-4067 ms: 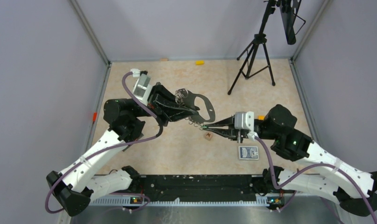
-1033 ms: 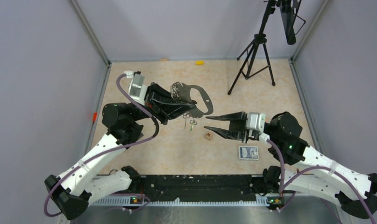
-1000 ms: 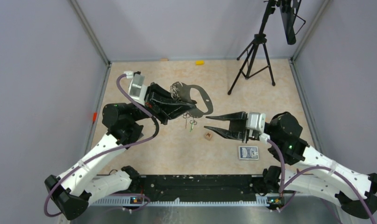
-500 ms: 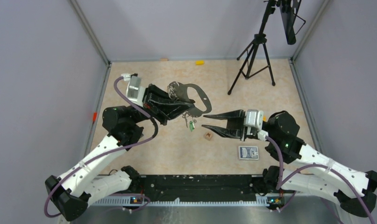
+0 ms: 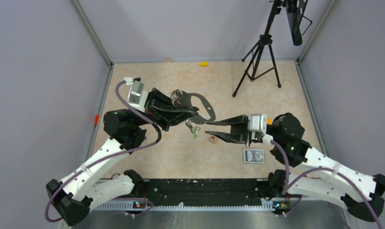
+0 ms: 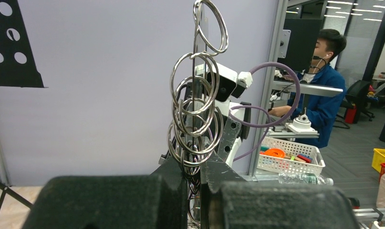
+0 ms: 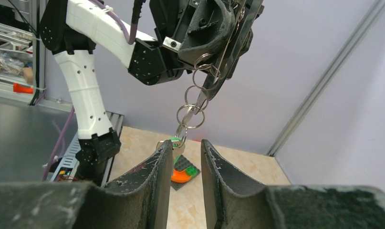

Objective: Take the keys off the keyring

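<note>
My left gripper [image 5: 184, 110] is shut on the large flat grey keyring [image 5: 200, 102] and holds it up in the air, tilted. In the left wrist view the fingers [image 6: 173, 179] pinch its thin edge below a stack of silver split rings [image 6: 195, 112]. A short chain of rings hangs from it, with the keys [image 5: 194, 130] at the bottom, one with a green head [image 7: 177, 143]. My right gripper [image 5: 211, 128] is open, and its fingertips [image 7: 165, 149] are level with the hanging keys. The green key sits just beyond the gap and is not clamped.
A small brown cube [image 5: 212, 139] and a blue card box [image 5: 253, 156] lie on the table under my right arm. A black tripod [image 5: 259, 52] stands at the back right. A yellow piece [image 5: 203, 63] lies by the back wall. An orange-green brick piece [image 7: 183, 171] lies on the table.
My right gripper let go of the keys, opened and drew back. It has now moved left again up to the hanging keys. My left gripper shifted the keyring slightly left and toward the front.
</note>
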You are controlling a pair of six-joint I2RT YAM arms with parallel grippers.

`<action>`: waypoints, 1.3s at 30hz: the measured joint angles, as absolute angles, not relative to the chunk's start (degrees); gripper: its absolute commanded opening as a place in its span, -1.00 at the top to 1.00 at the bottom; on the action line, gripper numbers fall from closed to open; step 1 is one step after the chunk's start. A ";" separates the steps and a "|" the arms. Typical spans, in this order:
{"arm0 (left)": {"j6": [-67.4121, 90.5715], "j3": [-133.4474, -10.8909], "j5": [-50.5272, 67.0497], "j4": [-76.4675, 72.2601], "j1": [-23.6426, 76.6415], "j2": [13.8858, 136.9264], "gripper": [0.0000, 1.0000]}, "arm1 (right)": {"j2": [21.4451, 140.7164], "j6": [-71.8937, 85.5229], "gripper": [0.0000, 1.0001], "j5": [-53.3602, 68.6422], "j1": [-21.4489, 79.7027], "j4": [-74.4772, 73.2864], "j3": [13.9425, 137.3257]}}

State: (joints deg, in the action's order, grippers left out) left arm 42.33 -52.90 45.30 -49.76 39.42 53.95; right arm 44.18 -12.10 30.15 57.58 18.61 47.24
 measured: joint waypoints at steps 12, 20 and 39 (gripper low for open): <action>43.03 -52.90 45.87 -50.57 39.42 54.17 1.00 | 47.37 -5.87 0.44 31.11 57.58 24.40 47.07; 43.13 -52.90 46.04 -50.59 39.42 54.17 1.00 | 48.14 -3.53 0.45 31.16 57.58 27.11 46.50; 43.11 -52.90 46.09 -50.63 39.42 54.17 1.00 | 49.58 -0.19 0.53 31.16 57.58 28.05 45.28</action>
